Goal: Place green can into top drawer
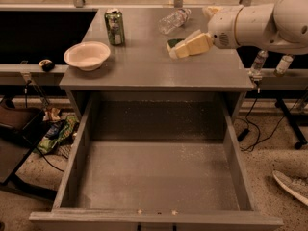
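Gripper (175, 52) hovers over the tabletop (144, 69), right side, just by a sponge (173, 43); fingers are wide open, gripping nothing. Green can (114, 27) stands upright at back left, well apart from it, behind the bowl (87, 55). Top drawer (159, 177) is pulled open below.

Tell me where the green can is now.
In the camera view the green can stands upright at the back left of the countertop, behind the white bowl; the claw hovers to its right, apart from it.
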`<state>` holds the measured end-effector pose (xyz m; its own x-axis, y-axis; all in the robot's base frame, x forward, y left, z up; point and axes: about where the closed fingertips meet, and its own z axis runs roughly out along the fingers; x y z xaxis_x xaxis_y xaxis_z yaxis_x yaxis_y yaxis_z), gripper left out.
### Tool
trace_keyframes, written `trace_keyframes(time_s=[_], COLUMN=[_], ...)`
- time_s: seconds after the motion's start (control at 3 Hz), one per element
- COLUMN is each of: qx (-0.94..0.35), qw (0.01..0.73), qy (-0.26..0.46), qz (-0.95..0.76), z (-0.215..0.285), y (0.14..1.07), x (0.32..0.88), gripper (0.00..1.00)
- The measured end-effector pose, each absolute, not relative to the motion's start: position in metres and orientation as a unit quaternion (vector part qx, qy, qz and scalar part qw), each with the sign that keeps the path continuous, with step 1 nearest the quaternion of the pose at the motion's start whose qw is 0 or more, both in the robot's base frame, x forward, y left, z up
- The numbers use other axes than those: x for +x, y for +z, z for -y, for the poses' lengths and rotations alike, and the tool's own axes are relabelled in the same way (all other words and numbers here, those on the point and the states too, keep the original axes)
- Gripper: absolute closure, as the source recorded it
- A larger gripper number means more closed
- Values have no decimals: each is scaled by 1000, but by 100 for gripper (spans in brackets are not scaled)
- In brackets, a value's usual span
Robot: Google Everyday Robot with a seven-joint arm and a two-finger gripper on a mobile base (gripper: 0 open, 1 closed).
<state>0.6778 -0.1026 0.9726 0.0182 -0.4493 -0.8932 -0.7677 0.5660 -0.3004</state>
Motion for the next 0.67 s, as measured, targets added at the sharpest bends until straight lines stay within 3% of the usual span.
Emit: trace_keyframes(time_s=[0.33, 0.67], qx=[-420, -393], qw=[590, 614], qy=[177, 217], qz=[-666, -649], z=[71, 4], y=[975, 979], x=[712, 777], gripper=[0, 0])
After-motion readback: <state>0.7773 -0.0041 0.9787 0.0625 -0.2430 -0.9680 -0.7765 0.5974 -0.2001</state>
